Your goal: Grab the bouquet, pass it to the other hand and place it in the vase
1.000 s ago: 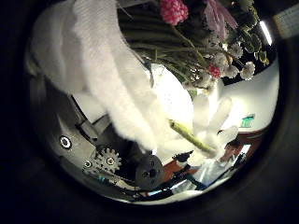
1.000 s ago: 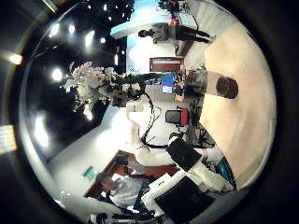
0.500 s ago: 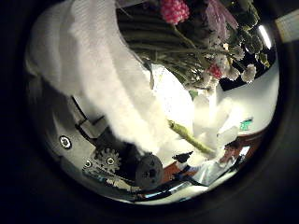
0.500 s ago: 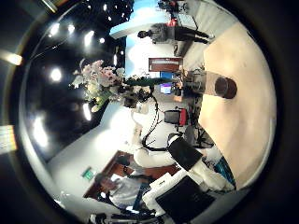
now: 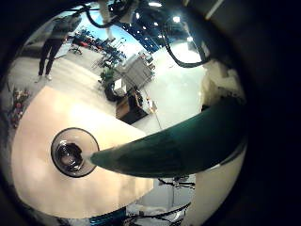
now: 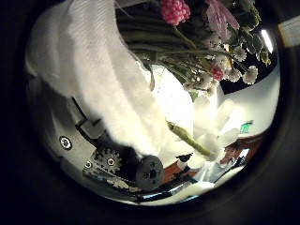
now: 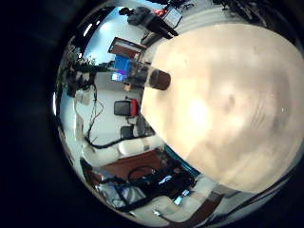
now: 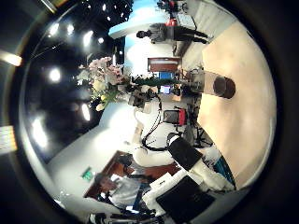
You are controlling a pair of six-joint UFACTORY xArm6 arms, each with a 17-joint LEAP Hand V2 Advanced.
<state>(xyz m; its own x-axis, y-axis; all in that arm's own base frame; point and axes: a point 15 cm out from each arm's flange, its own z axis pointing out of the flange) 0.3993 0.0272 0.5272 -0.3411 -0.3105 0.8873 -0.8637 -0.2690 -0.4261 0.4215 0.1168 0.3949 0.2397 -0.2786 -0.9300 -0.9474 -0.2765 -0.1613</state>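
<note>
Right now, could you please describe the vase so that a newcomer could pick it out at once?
Find the pale table. Standing on it is the vase, a clear, round, open-mouthed vessel, still empty. It is the only thing on the bare tabletop, apart from the bouquet held up in the air.

You have four palm cameras. The left thumb-side one sits hard against the bouquet; its little-finger partner looks down at the vase on the table — a vase both right-palm views also catch, from farther off.
</note>
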